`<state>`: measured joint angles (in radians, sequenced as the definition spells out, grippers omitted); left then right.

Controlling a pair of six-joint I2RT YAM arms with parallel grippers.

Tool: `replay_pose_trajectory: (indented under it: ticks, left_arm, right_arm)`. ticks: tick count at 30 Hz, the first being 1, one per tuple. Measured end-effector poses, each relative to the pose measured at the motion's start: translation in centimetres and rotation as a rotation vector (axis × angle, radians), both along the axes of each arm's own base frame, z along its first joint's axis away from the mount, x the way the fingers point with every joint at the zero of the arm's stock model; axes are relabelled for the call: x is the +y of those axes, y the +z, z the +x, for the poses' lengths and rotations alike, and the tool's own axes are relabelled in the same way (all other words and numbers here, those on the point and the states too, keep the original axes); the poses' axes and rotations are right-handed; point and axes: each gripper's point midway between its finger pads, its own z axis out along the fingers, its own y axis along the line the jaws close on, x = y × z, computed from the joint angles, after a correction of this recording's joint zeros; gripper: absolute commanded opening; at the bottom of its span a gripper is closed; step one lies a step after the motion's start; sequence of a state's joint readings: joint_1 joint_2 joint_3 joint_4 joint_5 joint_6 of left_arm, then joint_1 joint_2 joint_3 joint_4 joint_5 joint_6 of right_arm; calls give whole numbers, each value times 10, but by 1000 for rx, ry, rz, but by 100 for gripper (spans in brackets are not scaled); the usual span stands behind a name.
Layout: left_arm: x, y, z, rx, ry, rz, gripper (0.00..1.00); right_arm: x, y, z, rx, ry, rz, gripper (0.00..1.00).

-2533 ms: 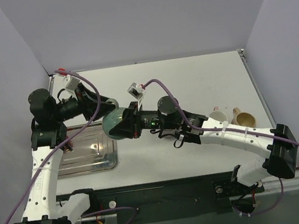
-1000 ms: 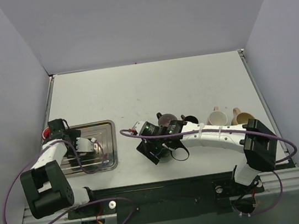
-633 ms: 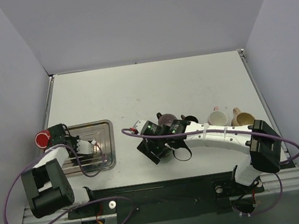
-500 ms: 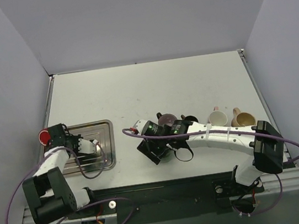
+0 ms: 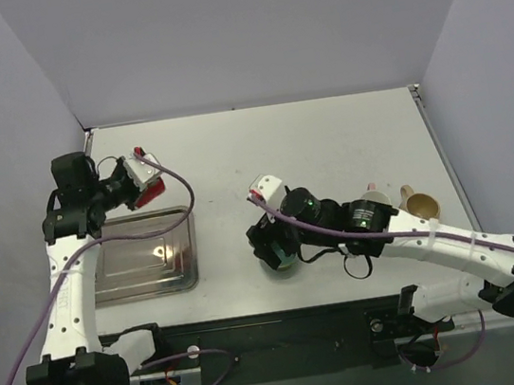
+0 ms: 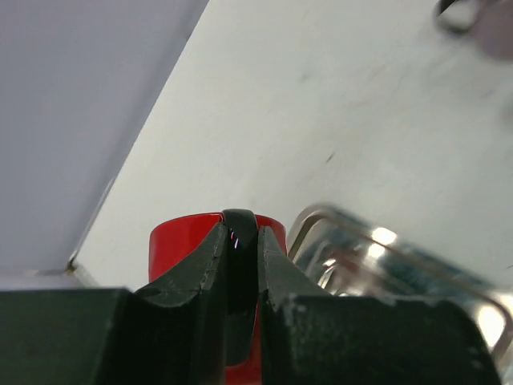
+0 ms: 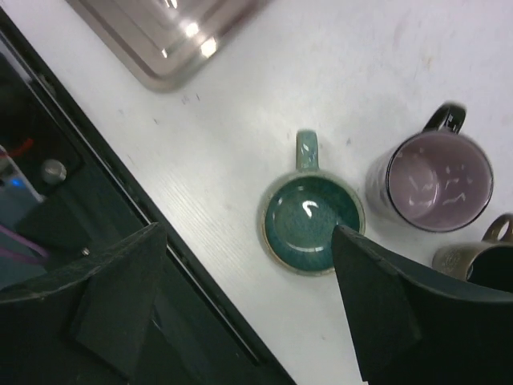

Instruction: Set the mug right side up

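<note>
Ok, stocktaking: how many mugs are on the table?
5: teal mug, purple mug and dark mug near the front edge; cream mug and tan mug far right. Held red cup excluded; others may be hidden.

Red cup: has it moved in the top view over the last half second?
Yes. The red cup went from beside the tray's left edge to beyond its far edge, rightward.
</note>
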<state>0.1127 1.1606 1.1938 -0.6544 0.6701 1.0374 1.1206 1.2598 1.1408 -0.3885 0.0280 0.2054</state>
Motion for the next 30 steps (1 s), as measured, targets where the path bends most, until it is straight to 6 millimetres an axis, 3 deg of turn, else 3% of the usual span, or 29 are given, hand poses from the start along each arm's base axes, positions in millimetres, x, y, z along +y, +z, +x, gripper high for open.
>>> replay_pose_trajectory:
  ticks: [5,7,11,15,17,19,20,21,23,24,27,30]
  left_arm:
    - [-105,37,-65,221,-205,-421,0]
    - [-132,52,-92,338,-276,-555,0]
    - [-158,81,-118,490,-360,-717,0]
    - [-166,99,-130,572,-403,-796,0]
    - [-172,105,-135,591,-443,-818,0]
    - [-178,105,-142,616,-477,-823,0]
    - [-181,104,-144,627,-493,-823,0]
    - [-183,103,-148,633,-520,-818,0]
    - [-180,104,-150,613,-565,-806,81]
    - [-181,105,-149,600,-568,-805,87]
    - [-180,100,-135,581,-450,-808,87]
    - [-166,84,-98,481,-219,-774,88]
  right_arm:
    - [10,77,6,-130,-1,310,83]
    - [14,98,9,-156,-6,412,83]
    - [32,122,13,-164,7,555,80]
    - [55,123,13,-120,38,618,72]
    - [67,119,13,-91,56,635,54]
    - [77,112,12,-61,76,639,9]
    - [85,109,7,-21,102,649,0]
    - [89,106,7,-3,103,646,0]
    - [93,109,-1,56,142,668,0]
    - [92,111,-3,64,150,677,0]
    - [83,100,10,31,66,613,0]
    - [45,59,31,0,-119,408,0]
